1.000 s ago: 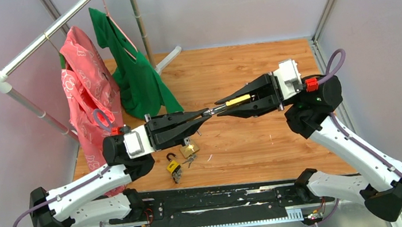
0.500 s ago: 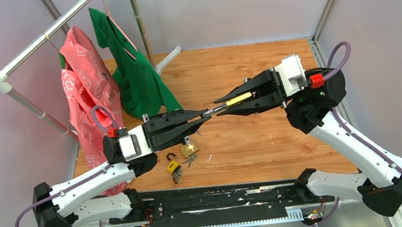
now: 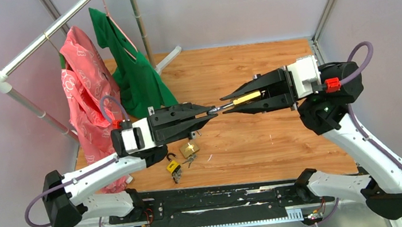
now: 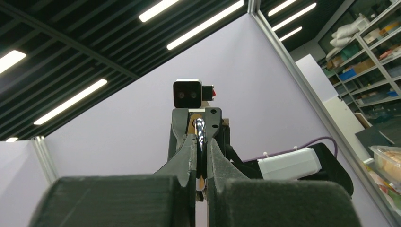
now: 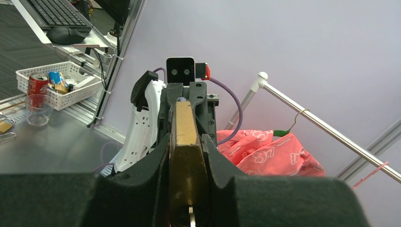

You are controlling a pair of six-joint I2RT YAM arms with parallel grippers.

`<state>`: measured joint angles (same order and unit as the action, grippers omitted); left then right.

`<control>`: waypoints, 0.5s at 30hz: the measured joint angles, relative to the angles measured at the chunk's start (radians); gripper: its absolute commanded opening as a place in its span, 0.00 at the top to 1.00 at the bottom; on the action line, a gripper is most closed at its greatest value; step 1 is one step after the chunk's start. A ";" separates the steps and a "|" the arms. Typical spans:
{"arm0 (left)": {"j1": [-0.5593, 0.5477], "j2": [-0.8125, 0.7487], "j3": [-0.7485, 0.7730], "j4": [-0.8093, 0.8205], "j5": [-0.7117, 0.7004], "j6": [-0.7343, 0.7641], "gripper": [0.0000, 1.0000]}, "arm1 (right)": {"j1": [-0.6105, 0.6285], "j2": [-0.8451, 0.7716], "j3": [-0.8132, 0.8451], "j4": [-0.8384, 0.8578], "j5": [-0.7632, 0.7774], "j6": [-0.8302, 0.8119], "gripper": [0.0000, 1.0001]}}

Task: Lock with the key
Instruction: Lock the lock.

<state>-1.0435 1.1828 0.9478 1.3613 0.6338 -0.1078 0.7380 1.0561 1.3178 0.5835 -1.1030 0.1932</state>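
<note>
Both grippers meet in mid-air above the wooden table. A brass padlock lies lengthwise between the fingers of my right gripper, which is shut on its body. Its chrome shackle points left, and my left gripper is shut on it. In the right wrist view the padlock fills the gap between the pads, and a thin silver key sticks out of its keyhole at the near end. In the left wrist view the shackle is pinched between the fingers.
Two more padlocks lie on the table under the grippers, a brass one and a yellow-and-black one, with loose keys between them. A clothes rail holds a pink garment and a green garment at the back left.
Both arms have risen a little together with the padlock held between them. The left gripper has turned a little. Neither grip has changed.
</note>
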 measured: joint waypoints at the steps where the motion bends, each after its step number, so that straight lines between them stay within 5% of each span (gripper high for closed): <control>1: 0.000 0.011 0.009 0.006 0.007 -0.007 1.00 | 0.000 -0.005 0.005 -0.020 0.001 -0.016 1.00; 6: 0.010 0.035 0.029 0.006 0.017 -0.026 1.00 | -0.019 -0.032 0.053 -0.216 0.013 -0.140 1.00; 15: 0.121 0.027 -0.022 -0.298 -0.033 0.069 1.00 | -0.105 -0.055 0.169 -0.865 0.200 -0.527 1.00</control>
<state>-0.9230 1.2098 0.9260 1.0637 0.6010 -0.0391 0.6327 1.0016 1.4868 -0.2817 -0.9028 -0.3340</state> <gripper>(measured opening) 0.048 0.244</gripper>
